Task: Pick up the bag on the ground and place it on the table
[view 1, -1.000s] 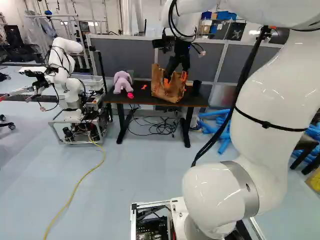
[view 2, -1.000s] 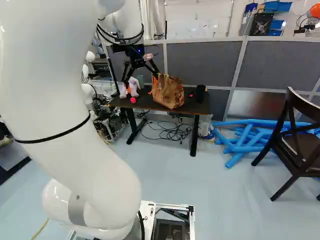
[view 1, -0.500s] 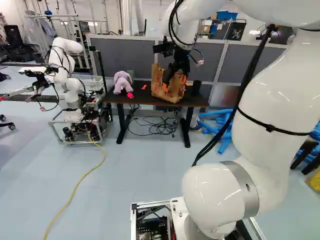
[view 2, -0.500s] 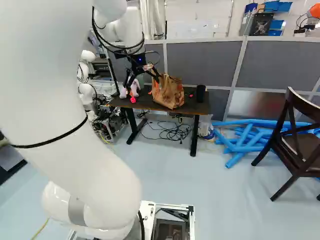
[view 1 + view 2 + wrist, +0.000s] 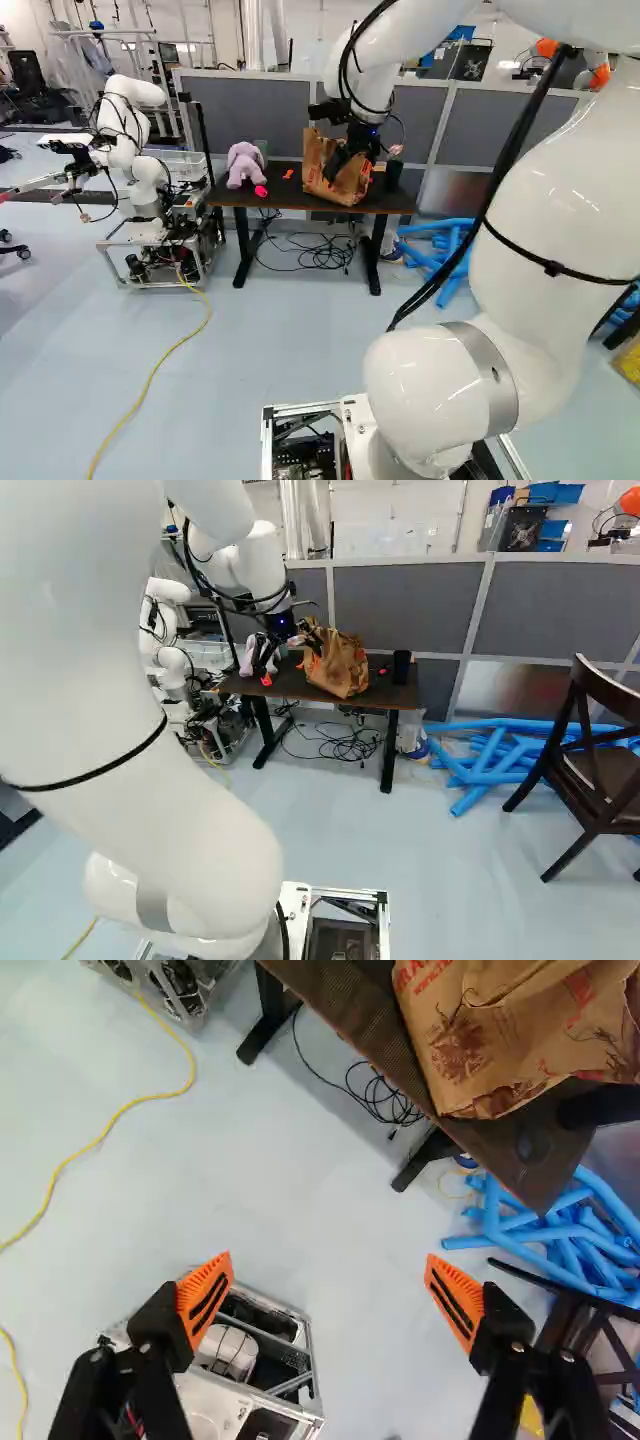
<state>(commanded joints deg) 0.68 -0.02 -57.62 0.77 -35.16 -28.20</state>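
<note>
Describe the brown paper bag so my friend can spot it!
Look for the dark table with black legs. On top stands a crumpled brown paper bag with reddish print. It's bigger than its neighbours, the purple plush toy and black cylinder.

A crumpled brown paper bag (image 5: 343, 670) with red print stands on the dark-topped, black-legged desk (image 5: 388, 694), near its front edge.

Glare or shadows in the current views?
Left base view: small highlights on the glossy white arm; right base view: dull reddish reflection on the grey metal panel; wrist view: soft shadow on the pale floor under the dark-brown table.
</note>
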